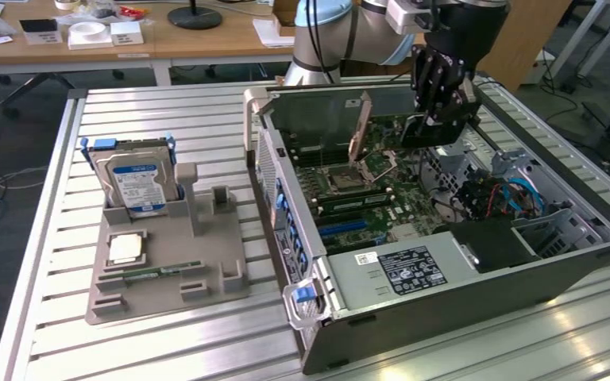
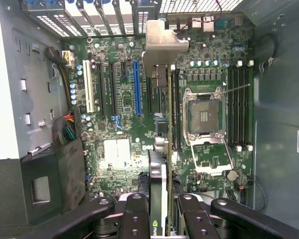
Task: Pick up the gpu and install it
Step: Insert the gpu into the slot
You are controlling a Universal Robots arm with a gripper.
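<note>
The gpu (image 2: 159, 50) hangs edge-on between my fingers. Its silvery end bracket points toward the case's rear slot openings, and its thin green-and-black board runs back to the gripper (image 2: 162, 211), which is shut on it. In the exterior view the gripper (image 1: 438, 119) holds the dark gpu (image 1: 432, 133) upright. It hangs inside the open computer case (image 1: 443, 317), a little above the motherboard (image 1: 368, 190). The card is lined up near the expansion slots, beside the blue slot (image 2: 137, 87), and stands clear of the board.
A grey holder (image 1: 167, 294) on the slatted table at the exterior view's left carries a hard drive (image 1: 136, 182), a CPU (image 1: 125, 248) and a RAM stick (image 1: 162, 272). Cables (image 1: 496, 194) and a black shroud (image 1: 491, 242) crowd the case's right part in that view. The CPU socket (image 2: 204, 117) lies beside the card.
</note>
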